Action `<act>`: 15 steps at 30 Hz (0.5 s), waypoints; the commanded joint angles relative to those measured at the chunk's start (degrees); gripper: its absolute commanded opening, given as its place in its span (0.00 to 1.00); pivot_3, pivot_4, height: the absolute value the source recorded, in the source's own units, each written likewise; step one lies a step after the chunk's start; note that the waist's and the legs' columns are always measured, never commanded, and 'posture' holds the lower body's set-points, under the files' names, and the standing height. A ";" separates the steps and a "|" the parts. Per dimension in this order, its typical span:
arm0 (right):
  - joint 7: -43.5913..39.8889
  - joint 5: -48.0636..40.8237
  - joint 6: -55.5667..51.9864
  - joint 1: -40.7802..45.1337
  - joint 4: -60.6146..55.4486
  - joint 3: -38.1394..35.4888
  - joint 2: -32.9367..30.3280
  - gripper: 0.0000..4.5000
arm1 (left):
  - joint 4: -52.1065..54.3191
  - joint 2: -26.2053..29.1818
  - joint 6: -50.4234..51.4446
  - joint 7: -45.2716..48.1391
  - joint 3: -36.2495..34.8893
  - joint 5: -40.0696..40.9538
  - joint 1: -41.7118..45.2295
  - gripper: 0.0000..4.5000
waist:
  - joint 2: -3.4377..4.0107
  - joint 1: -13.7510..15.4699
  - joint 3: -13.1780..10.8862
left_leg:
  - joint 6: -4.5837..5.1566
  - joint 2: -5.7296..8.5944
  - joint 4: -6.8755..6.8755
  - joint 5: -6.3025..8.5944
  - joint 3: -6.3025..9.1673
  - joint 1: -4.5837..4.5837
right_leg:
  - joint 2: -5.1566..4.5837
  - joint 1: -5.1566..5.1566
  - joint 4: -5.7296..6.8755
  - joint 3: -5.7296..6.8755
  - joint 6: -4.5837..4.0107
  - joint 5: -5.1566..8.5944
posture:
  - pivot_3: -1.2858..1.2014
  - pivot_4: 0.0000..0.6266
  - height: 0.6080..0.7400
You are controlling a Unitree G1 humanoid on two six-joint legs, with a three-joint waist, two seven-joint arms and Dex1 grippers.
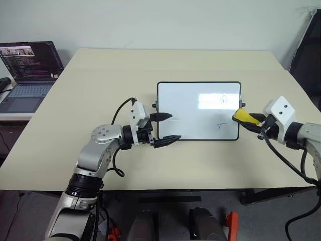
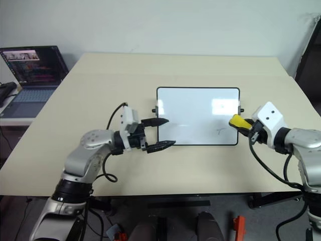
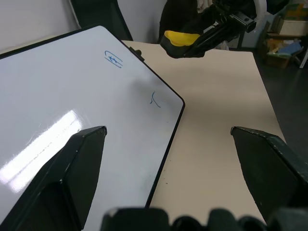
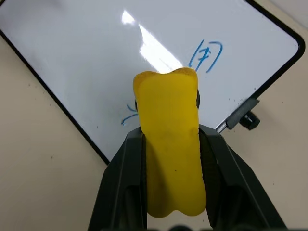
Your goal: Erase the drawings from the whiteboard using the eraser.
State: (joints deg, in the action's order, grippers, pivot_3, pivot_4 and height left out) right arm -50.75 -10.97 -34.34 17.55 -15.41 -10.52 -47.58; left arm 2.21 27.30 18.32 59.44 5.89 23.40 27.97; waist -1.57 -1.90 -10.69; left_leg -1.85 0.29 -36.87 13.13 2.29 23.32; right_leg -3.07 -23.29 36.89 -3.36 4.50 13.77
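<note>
In the centre of the frame the whiteboard (image 1: 198, 110) lies flat on the beige table (image 1: 100, 80) with 2 small drawings (image 1: 223, 99) near its right edge, where the right gripper (image 1: 249, 120) clenches the yellow eraser (image 1: 245, 117), while the left gripper (image 1: 165, 129) stands released at its lower left corner.

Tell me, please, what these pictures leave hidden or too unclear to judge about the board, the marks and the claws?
- Lower drawing: in the right wrist view the eraser covers part of it.
- Upper drawing: glare in the left eye view washes it out.
- Whiteboard: cut off by the left wrist view's edge.
- Left claw: whether its open fingers touch the board cannot be told.
- Laptop: screen text too small.
</note>
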 commanded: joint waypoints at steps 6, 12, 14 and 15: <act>1.24 -1.91 3.00 1.99 0.22 -1.08 -1.11 0.24 | 0.96 1.28 -2.64 0.18 -0.96 -1.21 1.76 1.00 | 0.00 0.04 0.00 | 0.00 0.00 0.00 0.00 0.01 0.01 | 0.00 0.00 0.00 0.00 -0.02 -0.01 | 0.52 0.24 1.00; 1.92 -2.31 2.96 3.74 1.61 -0.48 -0.83 0.24 | 1.81 2.14 -3.01 -0.27 -1.42 -1.85 1.93 1.00 | 0.00 0.07 0.00 | 0.00 0.00 0.00 0.00 0.02 0.00 | 0.00 0.00 0.00 0.01 -0.10 -0.06 | 0.52 0.24 1.00; 1.90 -2.44 3.17 4.12 1.84 -0.46 -0.88 0.24 | 1.63 2.31 -3.11 -0.35 -1.68 -1.79 2.07 1.00 | 0.00 0.08 0.00 | 0.00 0.00 0.00 0.00 0.02 0.01 | 0.00 0.00 0.00 0.02 -0.10 -0.06 | 0.52 0.24 1.00; 2.02 -2.54 3.55 4.42 1.95 -0.57 -0.70 0.24 | 1.65 2.45 -3.17 -0.35 -1.83 -1.77 2.05 1.00 | 0.00 0.08 0.00 | 0.00 0.01 0.00 0.00 0.02 0.01 | 0.00 0.00 0.00 0.01 -0.10 -0.06 | 0.52 0.24 1.00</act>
State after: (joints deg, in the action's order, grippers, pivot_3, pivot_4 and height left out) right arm -49.22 -12.75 -32.33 20.42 -12.99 -9.98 -47.59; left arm 2.17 29.13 16.58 59.25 5.67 21.43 28.88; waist -1.57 -1.81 -10.69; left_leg -1.85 0.29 -36.87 13.13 2.31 23.33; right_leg -3.08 -23.29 36.90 -3.35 4.40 13.71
